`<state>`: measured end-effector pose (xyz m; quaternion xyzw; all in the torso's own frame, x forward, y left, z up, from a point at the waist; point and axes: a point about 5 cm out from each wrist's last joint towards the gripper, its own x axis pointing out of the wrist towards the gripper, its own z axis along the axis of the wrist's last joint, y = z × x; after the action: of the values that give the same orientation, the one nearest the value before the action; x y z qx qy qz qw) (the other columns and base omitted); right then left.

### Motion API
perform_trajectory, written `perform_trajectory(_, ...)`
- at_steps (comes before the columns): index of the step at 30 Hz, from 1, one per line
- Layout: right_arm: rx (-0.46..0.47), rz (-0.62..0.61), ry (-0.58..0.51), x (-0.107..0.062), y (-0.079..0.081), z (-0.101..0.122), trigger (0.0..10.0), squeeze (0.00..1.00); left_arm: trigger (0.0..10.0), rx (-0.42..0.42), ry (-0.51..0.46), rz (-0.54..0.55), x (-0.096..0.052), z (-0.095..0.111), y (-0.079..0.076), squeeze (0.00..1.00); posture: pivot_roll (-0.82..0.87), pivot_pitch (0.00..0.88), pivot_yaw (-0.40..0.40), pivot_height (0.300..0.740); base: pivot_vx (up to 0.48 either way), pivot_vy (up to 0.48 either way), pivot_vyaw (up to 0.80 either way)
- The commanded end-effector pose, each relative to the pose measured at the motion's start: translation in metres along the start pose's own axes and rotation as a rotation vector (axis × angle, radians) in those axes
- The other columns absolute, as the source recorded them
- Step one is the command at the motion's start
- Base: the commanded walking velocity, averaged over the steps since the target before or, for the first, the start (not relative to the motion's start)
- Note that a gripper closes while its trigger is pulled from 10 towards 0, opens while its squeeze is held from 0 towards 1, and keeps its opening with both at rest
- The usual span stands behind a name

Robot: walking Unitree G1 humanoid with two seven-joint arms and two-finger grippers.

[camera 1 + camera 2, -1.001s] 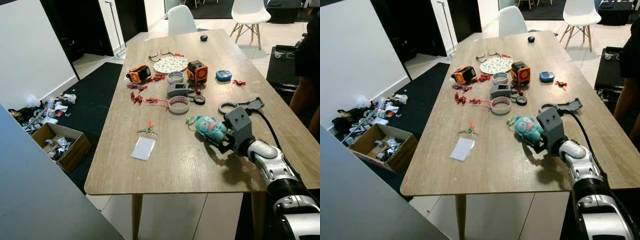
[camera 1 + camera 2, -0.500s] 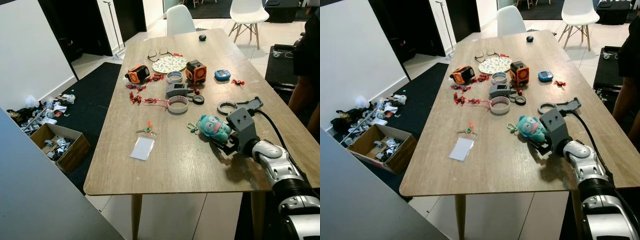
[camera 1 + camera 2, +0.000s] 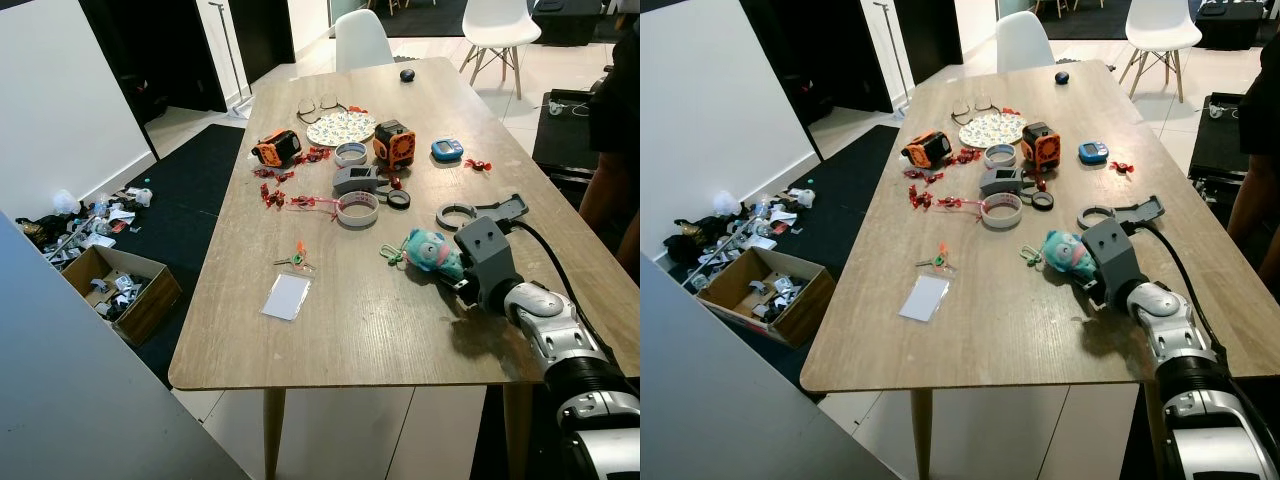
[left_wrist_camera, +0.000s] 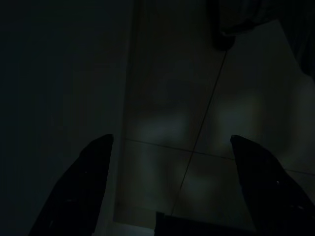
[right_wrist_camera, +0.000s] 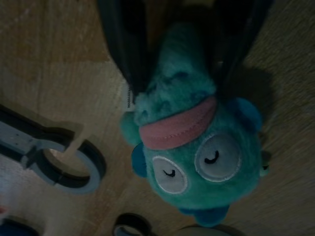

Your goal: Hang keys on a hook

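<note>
Left eye view: the right gripper (image 3: 447,270) rests low on the wooden table (image 3: 340,320), pinching the teal plush keychain (image 3: 430,250); a grey hook bracket (image 3: 480,211) lies just beyond it.

Right wrist view: both fingers (image 5: 129,54) clamp the plush body.

Left wrist view: the left gripper (image 4: 172,187) hangs spread over dim floor.

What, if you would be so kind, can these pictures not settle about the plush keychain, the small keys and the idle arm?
- Plush keychain: in the right wrist view the right gripper has its fingers on either side of it, and its body shows between them.
- Small keys: too small in the eye views to count.
- Hook: a grey bracket can be made out.
- Left gripper: its wrist view is too dark to show more than floor tiles.
</note>
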<state>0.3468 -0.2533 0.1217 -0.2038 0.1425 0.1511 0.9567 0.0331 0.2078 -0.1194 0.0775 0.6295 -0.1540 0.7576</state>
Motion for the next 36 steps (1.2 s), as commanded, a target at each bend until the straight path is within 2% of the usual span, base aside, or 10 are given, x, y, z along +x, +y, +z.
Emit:
perform_trajectory(1,0.001,0.002,0.015,0.0,0.002,-0.002,0.0,0.0,10.0,0.003,0.017,0.031,-0.004,-0.007,0.011,0.0,-0.15,0.054,0.123,0.74,0.0,0.0,0.0)
perform_trajectory(7,0.018,-0.066,-0.092,0.001,-0.003,0.012,0.0,0.0,10.0,0.002,0.013,0.033,-0.004,-0.006,0.012,0.0,-0.15,0.051,0.124,0.74,0.0,0.0,0.0)
perform_trajectory(9,0.075,-0.073,-0.262,-0.001,-0.004,0.034,0.0,0.0,10.0,-0.005,0.007,0.036,-0.004,-0.005,0.012,0.0,-0.15,0.049,0.125,0.74,0.0,0.0,0.0)
perform_trajectory(14,0.093,-0.027,-0.406,-0.005,0.001,0.056,0.0,0.0,10.0,-0.03,-0.011,0.039,-0.004,-0.003,0.012,0.0,-0.15,0.045,0.128,0.74,0.0,0.0,0.0)
perform_trajectory(17,0.042,-0.05,-0.435,-0.006,0.001,0.064,4.0,0.0,10.0,-0.041,-0.023,0.034,-0.004,-0.002,0.012,0.0,-0.15,0.041,0.126,0.74,0.0,0.0,0.0)
perform_trajectory(18,-0.015,-0.08,-0.424,-0.005,0.0,0.067,8.9,0.0,10.0,-0.045,-0.026,0.034,-0.004,-0.002,0.012,0.0,-0.15,0.041,0.126,0.74,0.0,0.0,0.0)
perform_trajectory(20,-0.08,-0.114,-0.413,-0.005,-0.001,0.069,8.9,0.0,10.0,-0.049,-0.028,0.033,-0.004,-0.002,0.012,0.0,-0.15,0.041,0.126,0.74,0.0,0.0,0.0)
perform_trajectory(21,-0.129,-0.133,-0.403,-0.004,-0.001,0.071,10.0,0.0,10.0,-0.053,-0.032,0.032,-0.004,-0.001,0.012,0.0,-0.15,0.038,0.126,0.74,0.0,0.0,0.0)
perform_trajectory(27,-0.365,-0.27,-0.371,-0.003,-0.004,0.082,10.0,0.0,10.0,-0.088,-0.062,0.025,-0.004,0.001,0.011,0.0,-0.15,0.035,0.123,0.74,0.0,0.0,0.0)
perform_trajectory(36,-0.255,-0.105,-0.451,0.001,0.022,0.086,10.0,0.0,10.0,-0.19,-0.126,0.012,-0.004,0.005,0.01,0.0,-0.15,0.033,0.123,0.74,0.0,0.0,0.0)
